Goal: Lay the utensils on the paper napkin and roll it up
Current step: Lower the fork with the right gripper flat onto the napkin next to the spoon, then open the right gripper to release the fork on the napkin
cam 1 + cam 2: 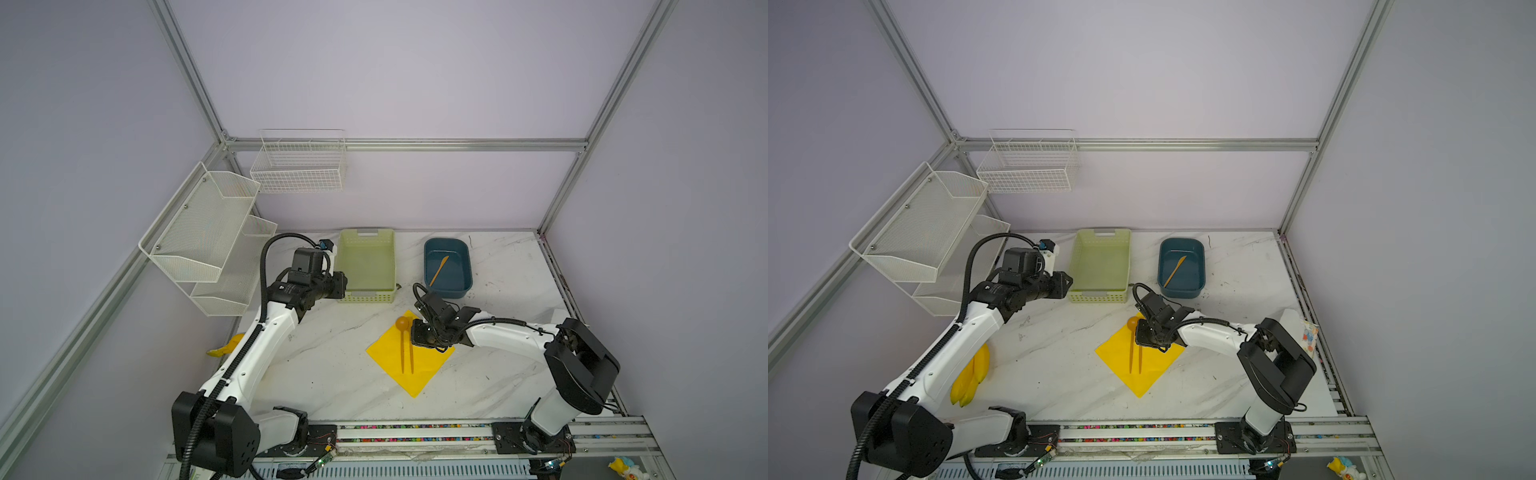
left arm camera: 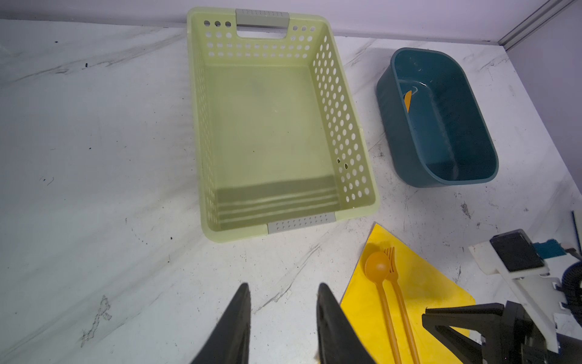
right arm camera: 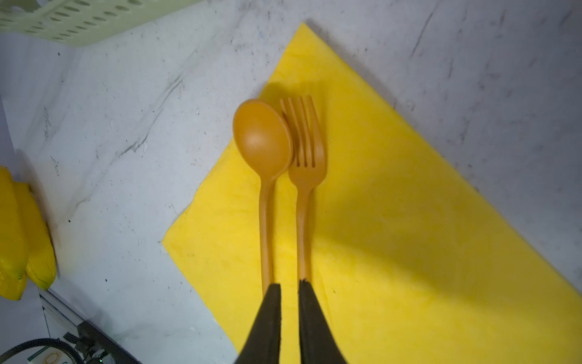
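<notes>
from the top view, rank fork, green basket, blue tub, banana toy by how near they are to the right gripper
1. fork, beside the right gripper, on the napkin
2. green basket, behind-left
3. blue tub, behind; close to the basket's rank
4. banana toy, far left

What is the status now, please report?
Left gripper open, empty. Right gripper over the napkin, nearly closed. Spoon, fork on napkin; knife in blue tub. Nothing blocking.

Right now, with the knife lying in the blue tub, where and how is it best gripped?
Probably mid-handle, coming straight down from above. The knife lies flat and diagonal on the floor of the blue tub, with its near end at the left wall. Its thin shaft suits jaws turned across it; the tub's high rim blocks any sideways approach.
</notes>
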`<action>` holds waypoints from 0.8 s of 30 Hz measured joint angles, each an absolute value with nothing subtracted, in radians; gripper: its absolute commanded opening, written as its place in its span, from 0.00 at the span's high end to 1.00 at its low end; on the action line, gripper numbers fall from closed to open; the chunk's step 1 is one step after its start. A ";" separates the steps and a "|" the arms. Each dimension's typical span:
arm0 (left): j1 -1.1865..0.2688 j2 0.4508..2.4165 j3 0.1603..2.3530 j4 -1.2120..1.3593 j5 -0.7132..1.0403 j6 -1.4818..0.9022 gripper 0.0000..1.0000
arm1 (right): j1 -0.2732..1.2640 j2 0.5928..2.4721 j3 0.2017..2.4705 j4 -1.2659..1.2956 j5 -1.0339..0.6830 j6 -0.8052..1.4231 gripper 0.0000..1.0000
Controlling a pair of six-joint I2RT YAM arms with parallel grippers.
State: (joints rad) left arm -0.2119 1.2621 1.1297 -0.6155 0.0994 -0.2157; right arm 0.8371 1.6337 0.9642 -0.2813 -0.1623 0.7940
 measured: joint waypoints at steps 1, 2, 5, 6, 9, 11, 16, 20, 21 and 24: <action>-0.212 1.262 1.130 -0.616 0.100 -0.216 0.65 | 0.837 1.630 0.954 -0.281 -0.168 0.794 0.86; -0.212 1.262 1.130 -0.616 0.100 -0.216 0.65 | 0.837 1.629 0.945 -0.281 -0.175 0.792 0.87; -0.212 1.262 1.130 -0.616 0.099 -0.216 0.65 | 0.837 1.631 0.920 -0.282 -0.192 0.788 0.87; -0.212 1.262 1.130 -0.616 0.100 -0.216 0.65 | 0.837 1.634 0.916 -0.281 -0.197 0.786 0.87; -0.212 1.262 1.130 -0.616 0.099 -0.216 0.65 | 0.837 1.657 0.916 -0.271 -0.211 0.782 0.86; -0.212 1.262 1.130 -0.616 0.099 -0.216 0.65 | 0.837 1.669 0.915 -0.265 -0.221 0.781 0.86; -0.212 1.262 1.130 -0.616 0.099 -0.216 0.65 | 0.837 1.679 0.912 -0.254 -0.231 0.779 0.86; -0.212 1.262 1.130 -0.616 0.099 -0.216 0.65 | 0.837 1.683 0.909 -0.247 -0.234 0.777 0.85; -0.212 1.262 1.130 -0.616 0.099 -0.216 0.65 | 0.837 1.684 0.908 -0.247 -0.234 0.777 0.85; -0.212 1.262 1.130 -0.616 0.099 -0.216 0.65 | 0.837 1.688 0.906 -0.243 -0.235 0.777 0.85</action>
State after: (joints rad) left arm -0.2119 1.2621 1.1297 -0.6159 0.0994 -0.2157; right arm 0.8371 1.6878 0.9058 -0.2428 -0.2352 0.7769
